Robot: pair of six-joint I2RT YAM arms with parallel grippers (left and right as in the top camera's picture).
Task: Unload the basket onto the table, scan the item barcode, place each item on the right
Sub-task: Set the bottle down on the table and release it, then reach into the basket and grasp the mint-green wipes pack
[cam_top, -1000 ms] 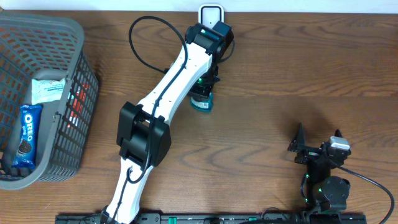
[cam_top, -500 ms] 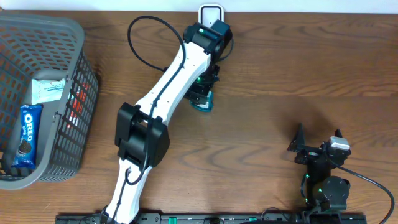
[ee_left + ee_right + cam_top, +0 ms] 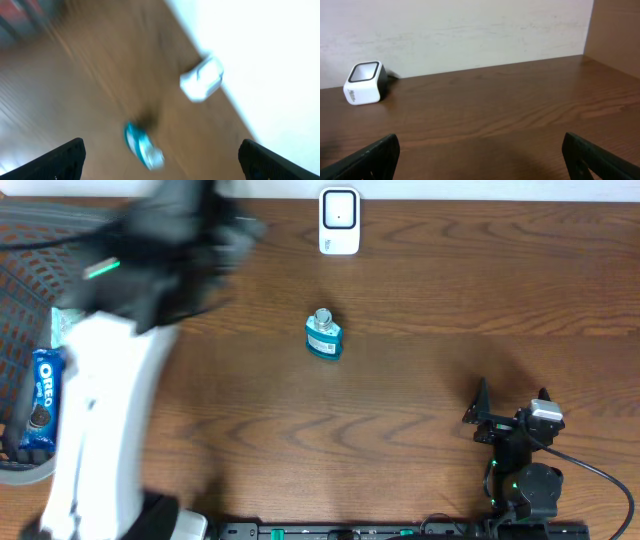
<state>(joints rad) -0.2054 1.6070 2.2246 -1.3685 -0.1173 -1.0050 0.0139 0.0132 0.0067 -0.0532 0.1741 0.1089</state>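
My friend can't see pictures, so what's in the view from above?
A small blue bottle sits alone in the middle of a wooden table, near a white scanner at the far edge. A blurry left arm is over a grey basket holding an Oreo pack; the right gripper is open.

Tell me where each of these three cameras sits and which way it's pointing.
Overhead: above the table, looking straight down at scanner and bottle; blurred left arm and right gripper show.
Left wrist: on the left arm, tilted down at bottle and scanner; its fingertips fill the bottom corners.
Right wrist: low over the table, facing the back wall; its fingertips show too.
Shared: all three see the scanner.
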